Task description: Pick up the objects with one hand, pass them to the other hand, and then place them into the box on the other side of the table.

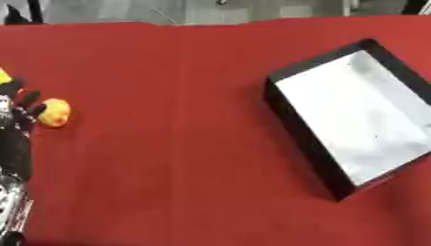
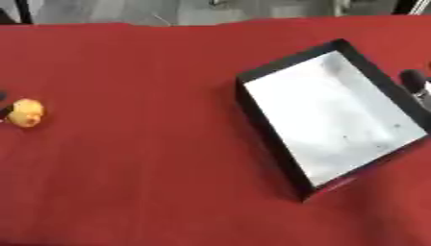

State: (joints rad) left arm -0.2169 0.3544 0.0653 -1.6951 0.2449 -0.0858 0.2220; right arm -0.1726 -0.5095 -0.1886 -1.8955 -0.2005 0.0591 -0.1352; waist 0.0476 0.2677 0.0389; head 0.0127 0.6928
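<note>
The left hand's fingers [image 1: 25,106] were spread and fairly straight at the left edge of the bench, their tips just beside or touching the small yellow object [image 1: 55,112]; whether they made contact could not be told, and they were not curled round it. The left hand [image 1: 15,139] itself rose from the near-left corner, black, with its arm running down out of view.

The yellow object lay on the red bench [image 1: 168,144], far over on the left and well apart from the box [image 2: 269,125]. It looked small, rounded and probably light, perhaps soft like a toy; a rounded shape could roll or slip, so taking it across its middle, thumb against the opposite side, seemed wisest.

The box, black-walled with a pale floor, sat askew on the right, empty. At its far-right edge a dark part of the right hand [image 2: 415,82] showed; its finger state could not be told.
</note>
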